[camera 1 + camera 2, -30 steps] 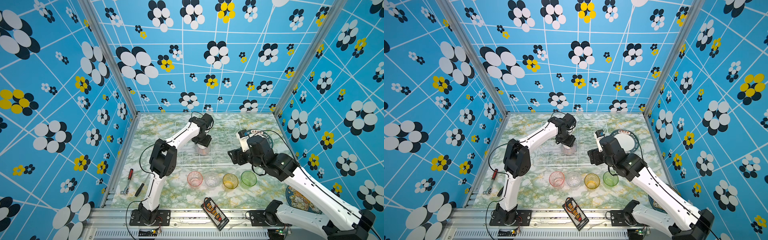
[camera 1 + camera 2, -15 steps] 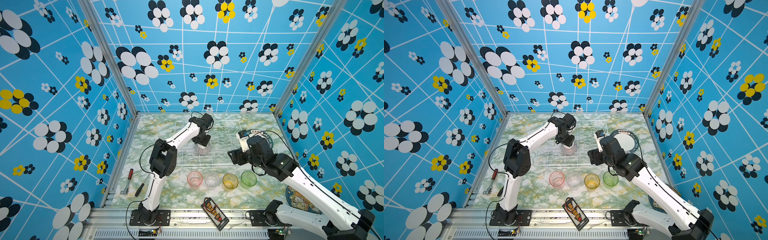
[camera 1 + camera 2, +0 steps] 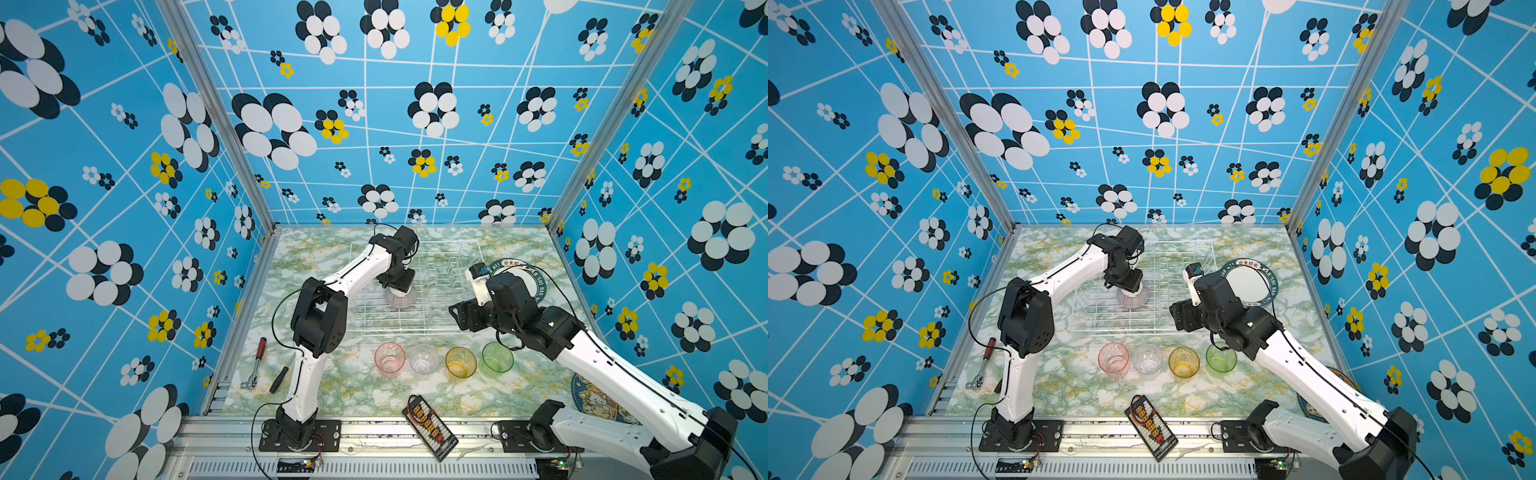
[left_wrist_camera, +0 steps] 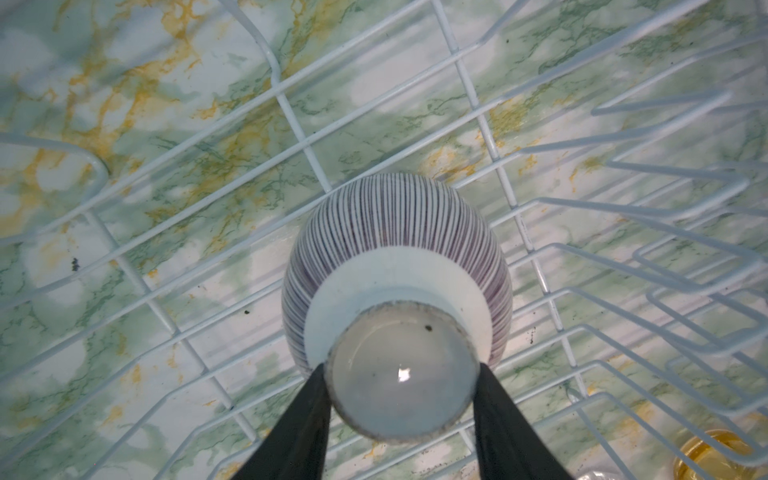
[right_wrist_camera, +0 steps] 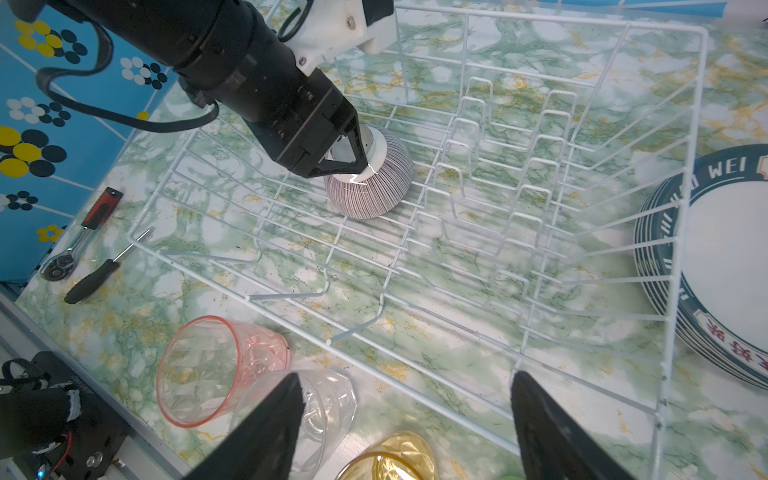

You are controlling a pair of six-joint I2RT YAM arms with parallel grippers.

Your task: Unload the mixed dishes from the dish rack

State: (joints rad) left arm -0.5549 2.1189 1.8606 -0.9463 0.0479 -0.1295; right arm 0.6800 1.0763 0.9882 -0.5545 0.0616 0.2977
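Pretty much done here imo; the stack of green-rimmed plates (image 3: 1252, 282) was out on the table right of the dish rack (image 3: 440, 303), and the pink tumbler (image 3: 390, 358), clear tumbler (image 3: 423, 360), yellow tumbler (image 3: 460, 362) and green tumbler (image 3: 497, 357) stood in a row in front of it; only the purple-striped bowl (image 3: 400, 297) was left, mouth-down on the rack floor, the left gripper (image 4: 401, 369) pinched on its foot ring; the right gripper (image 5: 405, 376) hung wide and empty by the rack's front edge; prong rows sat just beside the bowl and wire walls ringed it, so straight up first, I'd guess; bare table lay left of the rack, short of the ratchet (image 3: 255, 365) and screwdriver (image 3: 280, 376).
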